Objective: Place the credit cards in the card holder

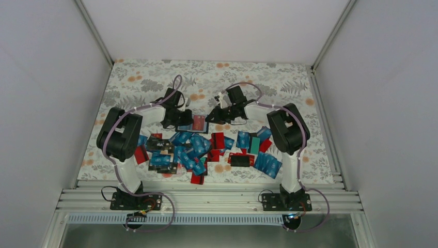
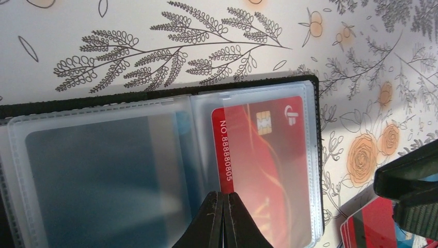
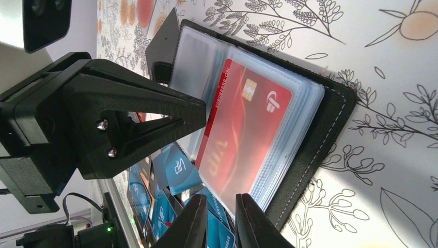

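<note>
Card holder (image 3: 330,119) is pinned open mid-desk for loading by left gripper (image 2: 223,199), jaws closed | right gripper (image 3: 221,201) is held narrowly parted, seemingly empty

Black-and-white arms (image 1: 121,137), purple cables (image 1: 177,78)

Enclosure: plain white walls (image 1: 41,103) left, back and right, joined by aluminium corner posts (image 1: 95,31). Desk (image 1: 150,77): pale surface printed with grey fern sprays and orange blossoms. Near edge: ribbed aluminium rails (image 1: 206,199). Lighting: even, seemingly overhead.
</note>
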You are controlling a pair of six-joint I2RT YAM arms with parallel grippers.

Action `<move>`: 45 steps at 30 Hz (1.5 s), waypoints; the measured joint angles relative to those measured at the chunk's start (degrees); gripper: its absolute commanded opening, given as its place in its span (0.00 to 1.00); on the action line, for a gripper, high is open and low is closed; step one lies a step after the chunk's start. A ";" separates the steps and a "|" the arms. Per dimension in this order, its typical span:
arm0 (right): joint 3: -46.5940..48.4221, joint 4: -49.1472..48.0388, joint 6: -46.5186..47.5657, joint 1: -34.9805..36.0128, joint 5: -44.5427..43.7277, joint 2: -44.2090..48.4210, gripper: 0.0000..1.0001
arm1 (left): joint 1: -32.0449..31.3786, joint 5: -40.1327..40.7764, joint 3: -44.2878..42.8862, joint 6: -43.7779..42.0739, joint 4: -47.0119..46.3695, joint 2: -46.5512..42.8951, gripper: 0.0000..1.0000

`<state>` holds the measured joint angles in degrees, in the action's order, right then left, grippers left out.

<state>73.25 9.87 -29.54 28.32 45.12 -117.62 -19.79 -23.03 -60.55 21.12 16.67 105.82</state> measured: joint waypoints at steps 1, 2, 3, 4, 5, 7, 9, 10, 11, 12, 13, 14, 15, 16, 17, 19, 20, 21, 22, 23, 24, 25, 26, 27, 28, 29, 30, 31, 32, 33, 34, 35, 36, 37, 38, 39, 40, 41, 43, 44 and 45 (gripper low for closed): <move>0.07 0.02 0.00 0.00 0.11 -0.15 0.16 | -0.07 0.09 -0.11 -0.04 0.07 0.22 0.02; 0.13 0.02 0.00 0.00 0.17 -0.33 0.16 | -0.11 0.15 -0.31 -0.13 0.04 0.59 0.02; 0.20 0.02 0.00 0.00 0.20 -0.46 0.17 | -0.22 0.15 -0.48 -0.15 -0.02 1.09 0.02; 0.22 0.02 0.00 0.00 0.24 -0.61 0.17 | -0.31 0.13 -0.66 -0.15 -0.02 1.57 0.02; 0.22 0.02 0.00 0.00 0.33 -0.76 0.17 | -0.42 0.13 -0.79 -0.17 -0.11 1.86 0.02; 0.24 0.02 0.00 0.00 0.37 -1.07 0.19 | -0.63 0.15 -1.07 -0.17 -0.24 2.25 0.02; 0.26 0.02 0.02 0.00 0.42 -1.46 0.21 | -0.76 0.22 -1.20 -0.17 -0.28 2.36 0.02; 0.26 0.02 -0.02 0.00 0.46 -1.62 0.22 | -0.83 0.33 -1.25 -0.17 -0.26 2.40 0.02; 0.26 0.04 0.00 0.00 0.50 -1.79 0.22 | -0.85 0.39 -1.27 -0.17 -0.26 2.43 0.02; 0.28 0.04 0.02 0.00 0.55 -1.92 0.23 | -0.87 0.42 -1.27 -0.17 -0.26 2.45 0.02; 0.28 0.04 -0.02 0.00 0.57 -2.03 0.24 | -0.90 0.44 -1.27 -0.17 -0.26 2.45 0.03; 0.28 0.04 0.00 0.00 0.55 -2.12 0.24 | -0.90 0.48 -1.27 -0.17 -0.28 2.45 0.02; 0.42 0.07 0.00 0.00 0.57 -2.29 0.24 | -0.90 0.50 -1.27 -0.17 -0.28 2.45 0.02; 0.72 0.07 -0.02 0.00 0.57 -2.49 0.25 | -0.90 0.50 -1.27 -0.17 -0.28 2.45 0.02; 1.01 0.07 -0.02 0.00 0.57 -2.71 0.25 | -0.90 0.50 -1.27 -0.17 -0.28 2.45 0.02; 1.53 0.04 -0.02 0.00 0.57 -3.04 0.25 | -0.90 0.52 -1.27 -0.17 -0.28 2.45 0.02; 1.75 0.07 -0.02 0.02 0.57 -3.13 0.25 | -0.90 0.52 -1.27 -0.17 -0.28 2.45 0.02; 1.99 0.04 -0.02 0.02 0.57 -3.23 0.25 | -0.90 0.52 -1.27 -0.17 -0.28 2.45 0.02; 2.14 0.00 -0.02 0.02 0.57 -3.37 0.25 | -0.90 0.52 -1.27 -0.17 -0.28 2.45 0.02; 2.25 0.02 -0.02 0.02 0.59 -3.50 0.25 | -0.90 0.52 -1.27 -0.17 -0.28 2.45 0.02; 2.34 0.02 -0.04 0.02 0.59 -3.58 0.26 | -0.90 0.52 -1.27 -0.17 -0.31 2.45 0.02; 2.43 0.04 -0.04 0.04 0.59 -3.74 0.26 | -0.90 0.52 -1.27 -0.17 -0.28 2.45 0.02; 2.60 0.04 -0.09 0.04 0.57 -3.93 0.26 | -0.90 0.52 -1.27 -0.17 -0.31 2.45 0.02; 2.75 0.04 -0.24 0.07 0.59 -4.09 0.26 | -0.90 0.52 -1.27 -0.17 -0.31 2.45 0.03; 2.84 0.04 -0.28 0.07 0.57 -4.22 0.26 | -0.90 0.52 -1.27 -0.17 -0.31 2.45 0.02; 2.86 0.04 -0.39 0.07 0.59 -4.28 0.26 | -0.92 0.52 -1.27 -0.17 -0.31 2.45 0.02; 2.86 0.04 -0.46 0.09 0.59 -4.37 0.26 | -0.92 0.52 -1.27 -0.17 -0.31 2.45 0.02; 2.86 0.04 -0.48 0.13 0.57 -4.48 0.26 | -0.92 0.52 -1.27 -0.17 -0.31 2.45 0.02; 2.91 0.04 -0.48 0.15 0.57 -4.61 0.26 | -0.92 0.52 -1.27 -0.17 -0.31 2.45 0.02; 2.95 0.04 -0.52 0.17 0.57 -4.76 0.26 | -0.94 0.52 -1.27 -0.17 -0.33 2.45 0.02; 2.99 0.04 -0.57 0.17 0.57 -4.90 0.27 | -0.94 0.55 -1.27 -0.17 -0.31 2.45 0.02; 3.04 0.04 -0.68 0.17 0.59 -5.03 0.27 | -0.94 0.55 -1.27 -0.15 -0.33 2.45 0.02; 3.13 0.04 -0.72 0.17 0.59 -5.20 0.27 | -0.94 0.55 -1.27 -0.17 -0.33 2.45 0.02; 3.30 0.04 -0.81 0.28 0.59 -5.46 0.27 | -0.94 0.55 -1.27 -0.17 -0.33 2.45 0.02; 3.58 0.04 -0.87 0.33 0.61 -5.79 0.27 | -0.94 0.55 -1.27 -0.17 -0.33 2.45 0.02; 3.82 0.04 -0.87 0.35 0.59 -6.10 0.27 | -0.94 0.55 -1.27 -0.17 -0.33 2.45 0.02; 3.98 0.04 -0.87 0.37 0.61 -6.32 0.27 | -0.94 0.55 -1.27 -0.17 -0.35 2.45 0.02; 4.07 0.04 -0.90 0.37 0.72 -6.49 0.27 | -0.94 0.55 -1.27 -0.17 -0.35 2.45 0.02; 4.24 0.09 -0.90 0.39 0.85 -6.64 0.27 | -0.94 0.55 -1.27 -0.17 -0.35 2.45 0.02; 4.39 0.13 -0.90 0.42 0.90 -6.69 0.27 | -0.94 0.55 -1.27 -0.17 -0.35 2.45 0.02; 4.68 0.15 -0.92 0.44 0.96 -6.80 0.27 | -0.94 0.55 -1.27 -0.17 -0.37 2.45 0.02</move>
<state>77.93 10.02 -30.46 28.75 46.09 -124.42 -20.73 -22.48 -61.82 20.95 16.29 108.27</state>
